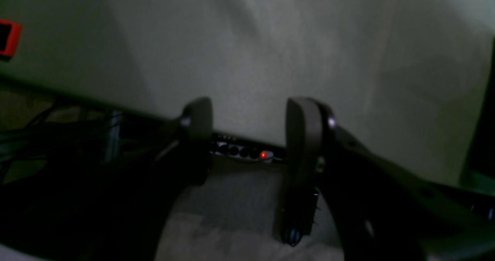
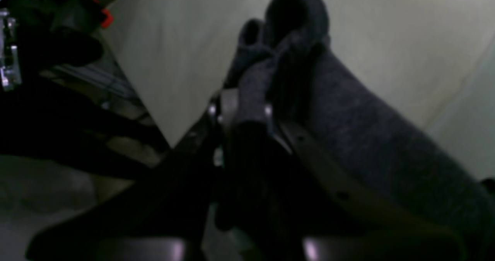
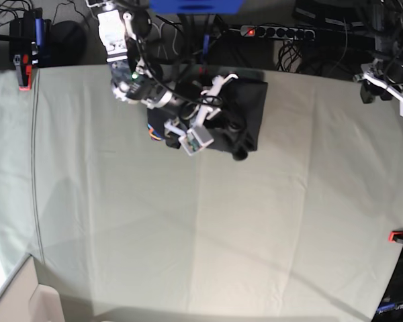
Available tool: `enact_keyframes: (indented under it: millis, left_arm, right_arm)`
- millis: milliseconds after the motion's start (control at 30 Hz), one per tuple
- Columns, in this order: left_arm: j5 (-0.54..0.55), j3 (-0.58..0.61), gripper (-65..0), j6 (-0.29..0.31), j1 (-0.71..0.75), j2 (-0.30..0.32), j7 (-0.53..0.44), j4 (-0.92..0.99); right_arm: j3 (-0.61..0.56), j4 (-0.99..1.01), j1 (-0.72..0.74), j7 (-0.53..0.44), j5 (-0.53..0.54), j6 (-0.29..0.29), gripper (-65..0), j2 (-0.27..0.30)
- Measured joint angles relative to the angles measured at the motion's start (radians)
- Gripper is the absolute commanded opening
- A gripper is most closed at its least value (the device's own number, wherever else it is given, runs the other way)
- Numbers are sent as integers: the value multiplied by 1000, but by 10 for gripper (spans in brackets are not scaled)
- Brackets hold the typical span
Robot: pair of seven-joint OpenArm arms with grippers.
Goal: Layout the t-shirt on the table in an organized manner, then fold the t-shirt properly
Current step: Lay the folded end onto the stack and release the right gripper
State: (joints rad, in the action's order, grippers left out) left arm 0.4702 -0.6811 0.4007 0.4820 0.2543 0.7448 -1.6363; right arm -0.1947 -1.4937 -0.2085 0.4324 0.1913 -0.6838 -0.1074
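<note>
The black t-shirt [image 3: 252,107] lies as a compact folded bundle at the far middle of the pale grey-green table [image 3: 201,235]. My right gripper [image 2: 245,110] is shut on a bunched fold of the dark fabric [image 2: 348,129], which rises past the fingertips and trails off to the right. In the base view that gripper [image 3: 232,139] sits over the bundle's near edge. My left gripper [image 1: 251,125] is open with nothing between its fingers, hovering above bare cloth near the table's far right edge [image 3: 384,84]. A small colourful print shows at the shirt's near left corner.
A power strip [image 3: 275,31] with a lit red switch and tangled cables lie behind the table's far edge. Red clamps sit at the far left edge [image 3: 25,74] and the right edge [image 3: 397,235]. A red clamp [image 1: 7,36] also shows at the left wrist view's left side.
</note>
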Motion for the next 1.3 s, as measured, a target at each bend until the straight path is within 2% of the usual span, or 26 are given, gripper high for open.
enact_keyframes:
  millis: [67,267,333,400,500,667,767,867,1033,1300]
  left_arm:
    - [-2,0,-353,0,0,0,1,0]
    - [-1,0,-353,0,-1,0,3,0]
    - [-2,0,-353,0,-1,0,3,0]
    - [-1,0,-353,0,-3,0,3,0]
    - [-1,0,-353,0,-3,0,4,0]
    - [-1,0,-353,0,-22,0,8,0]
    - [11,3,-353,0,-26,-6,5,-2]
    - [4,2,-353,0,-25,-39,8,-1]
    - [5,4,-352,0,-25,-41,10,-45]
    - [5,1,-352,4,13,-55,12,-153]
  right_arm:
    - [-3,4,6,7,-1,0,-560,0]
    - [-3,-17,13,11,0,0,-292,0]
    - [-3,-70,-3,14,-2,0,-230,0]
    - [-3,-129,-20,0,7,0,-202,0]
    - [5,-193,-47,6,7,-2,-198,7]
    - [86,-239,-71,9,8,-6,-198,66]
    - [110,-238,-113,8,8,-7,-199,66]
    - [106,-234,-151,11,4,-8,-199,65]
    - [14,-195,-165,-5,7,-4,-199,63]
    - [-123,51,-17,-16,11,-4,-199,60]
